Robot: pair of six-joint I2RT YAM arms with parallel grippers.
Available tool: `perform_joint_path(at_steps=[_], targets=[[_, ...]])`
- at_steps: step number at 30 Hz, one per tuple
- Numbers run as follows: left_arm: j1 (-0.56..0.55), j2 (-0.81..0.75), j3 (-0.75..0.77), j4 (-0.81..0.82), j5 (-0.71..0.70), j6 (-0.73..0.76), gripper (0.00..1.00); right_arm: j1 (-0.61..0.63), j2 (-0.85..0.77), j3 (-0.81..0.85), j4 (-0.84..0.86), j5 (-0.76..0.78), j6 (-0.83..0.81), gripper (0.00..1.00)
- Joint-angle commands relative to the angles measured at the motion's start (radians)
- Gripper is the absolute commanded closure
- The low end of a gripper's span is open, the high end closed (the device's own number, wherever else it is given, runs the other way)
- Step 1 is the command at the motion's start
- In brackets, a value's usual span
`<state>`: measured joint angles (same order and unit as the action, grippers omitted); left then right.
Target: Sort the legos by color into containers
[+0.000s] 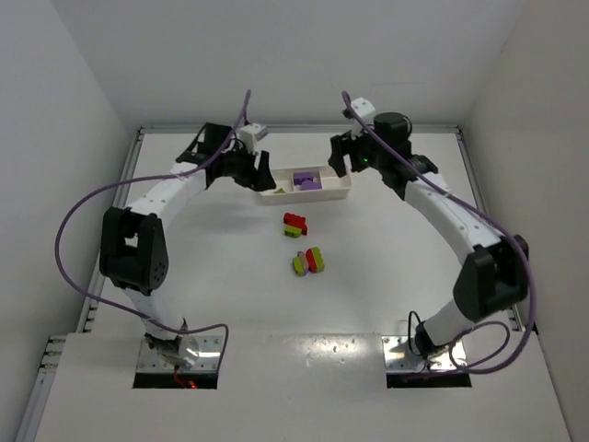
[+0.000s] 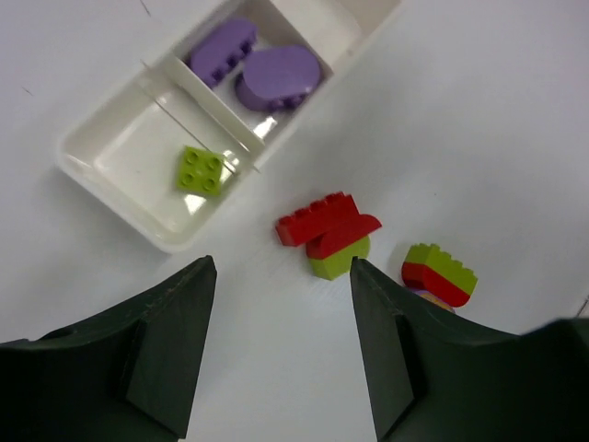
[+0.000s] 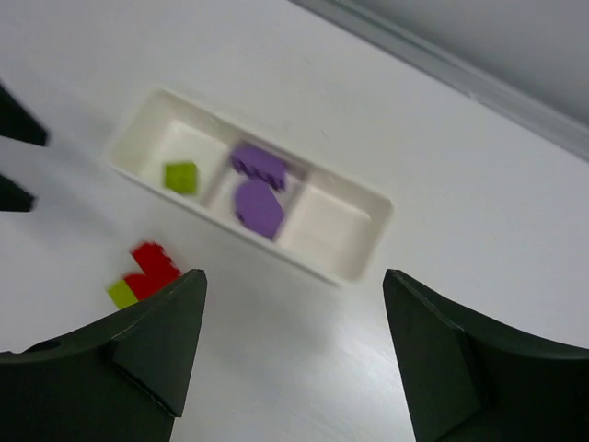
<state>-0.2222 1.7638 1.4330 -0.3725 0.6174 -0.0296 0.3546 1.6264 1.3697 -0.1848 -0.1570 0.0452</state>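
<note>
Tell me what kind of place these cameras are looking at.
Probably a robotics lab test cell: white walls box in a white table, a left arm and right arm are bolted at its near edge, and a compartment tray and toy bricks lie out.

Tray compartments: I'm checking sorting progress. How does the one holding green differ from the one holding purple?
The green compartment holds one lime square brick; the purple compartment holds two purple pieces. The green compartment sits at the end of the tray; the purple compartment is the middle one. Both are white, square and hold a single colour.
</note>
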Motion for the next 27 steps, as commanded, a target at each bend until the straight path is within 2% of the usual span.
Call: perform_joint_path(at_steps=[1, 3, 5, 6, 7, 11, 16, 22, 27], targets=[[-0.109, -0.078, -0.106, -0.048, -0.169, 0.021, 0.34, -0.08, -0.077, -0.161, -0.093, 0.057, -0.116, 0.23], [-0.196, -0.156, -0.22, 0.049, -0.336, -0.109, 0.32, -0.106, -0.14, -0.239, -0.108, 0.097, -0.116, 0.21], [-0.25, -0.182, -0.264, 0.09, -0.413, -0.191, 0.32, -0.14, -0.175, -0.285, -0.119, 0.108, -0.105, 0.2], [-0.309, -0.182, -0.273, 0.09, -0.468, -0.282, 0.32, -0.149, -0.19, -0.32, -0.119, 0.12, -0.09, 0.19], [-0.337, -0.164, -0.273, 0.09, -0.569, -0.318, 0.32, -0.164, -0.216, -0.334, -0.119, 0.12, -0.081, 0.19], [-0.439, -0.11, -0.246, 0.09, -0.706, -0.426, 0.32, -0.202, -0.264, -0.382, -0.128, 0.106, -0.05, 0.19], [-0.517, -0.017, -0.137, 0.057, -0.956, -0.577, 0.23, -0.233, -0.3, -0.405, -0.137, 0.086, -0.041, 0.18], [-0.528, 0.083, -0.033, -0.006, -0.949, -0.651, 0.08, -0.255, -0.318, -0.414, -0.147, 0.066, -0.03, 0.18], [-0.528, 0.12, -0.014, -0.026, -0.94, -0.673, 0.03, -0.273, -0.318, -0.403, -0.137, 0.048, -0.019, 0.18]])
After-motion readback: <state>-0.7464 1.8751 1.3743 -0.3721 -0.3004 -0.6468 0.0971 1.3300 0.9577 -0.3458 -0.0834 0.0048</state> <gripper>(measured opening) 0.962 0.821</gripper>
